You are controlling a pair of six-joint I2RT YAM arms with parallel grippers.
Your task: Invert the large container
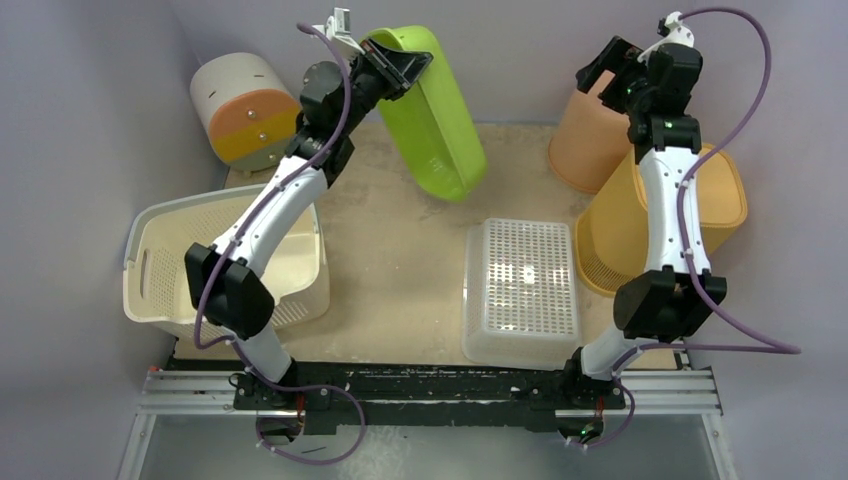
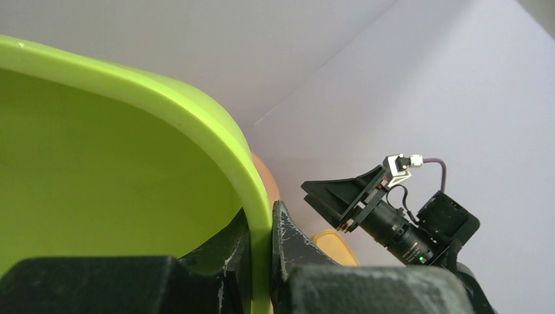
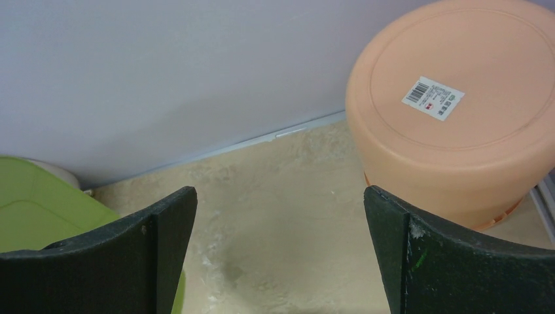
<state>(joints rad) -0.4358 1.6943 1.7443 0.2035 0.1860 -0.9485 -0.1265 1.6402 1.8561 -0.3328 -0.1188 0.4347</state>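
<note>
1. The green container (image 1: 437, 115) is at the far middle of the table (image 1: 400, 260), left of centre. It is tipped steeply on end, with its upper rim toward the back wall. Whether its lower edge touches the table cannot be told.
2. The left gripper (image 1: 400, 66) is clamped on the upper rim of the green container. In the left wrist view the rim passes between the two fingers (image 2: 291, 245), one inside the wall and one outside, both touching it.
3. The right gripper (image 3: 281, 252) hangs spread wide with nothing between its jaws. It is at the far right of the table, well apart from the green container.
4. A peach bucket (image 3: 451, 131) stands upside down just beside the right gripper. A barcode sticker (image 3: 433, 98) is on its upturned base.
5. A yellow basket (image 1: 722, 200) stands at the right edge, touching or just beside the peach bucket.
6. A clear perforated bin (image 1: 522, 290) lies base-up near the table's front centre.
7. A cream basket (image 1: 160, 260) stands upright at the left edge, partly under the left arm.
8. A beige chest (image 1: 245, 110) with orange, yellow and green drawers stands upright at the far left corner.
</note>
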